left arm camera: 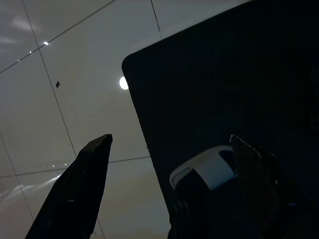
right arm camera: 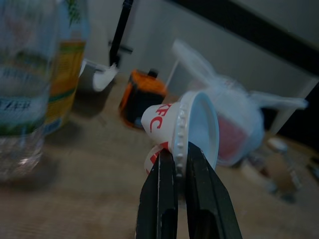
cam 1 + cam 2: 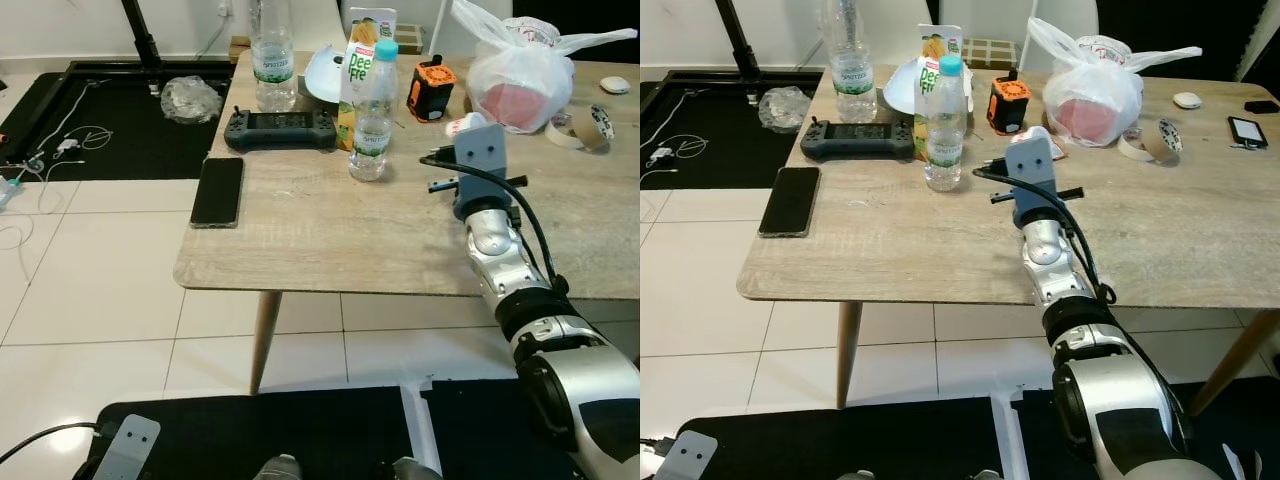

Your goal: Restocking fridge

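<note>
Pinching only the lidded rim of the small KFC cup [image 2: 182, 130] above the table [image 3: 330, 240], right gripper [image 2: 180, 164] risks popping the lid or dropping it, since purchase is thin; left gripper [image 1: 169, 189] hangs idle, fingers apart.
</note>
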